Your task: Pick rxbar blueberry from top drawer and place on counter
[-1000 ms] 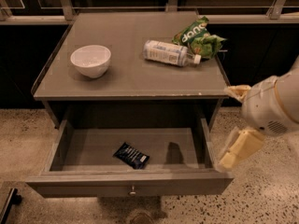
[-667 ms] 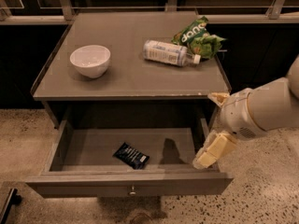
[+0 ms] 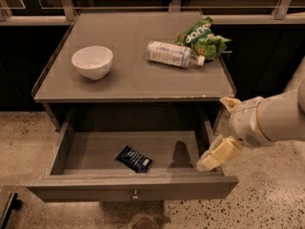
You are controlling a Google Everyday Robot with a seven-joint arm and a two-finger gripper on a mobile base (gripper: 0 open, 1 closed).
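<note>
With jaws apart, the cream tool is held beside the open grey-brown drawer to reach the dark navy snack-bar wrapper.

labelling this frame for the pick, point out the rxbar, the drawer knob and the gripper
rxbar (image 3: 134,159), camera view, middle of the dark wrapper
knob (image 3: 135,193), camera view, round head on the drawer (image 3: 71,190) front
gripper (image 3: 212,133), camera view, midway between its open fingers, at the drawer's right end
</note>
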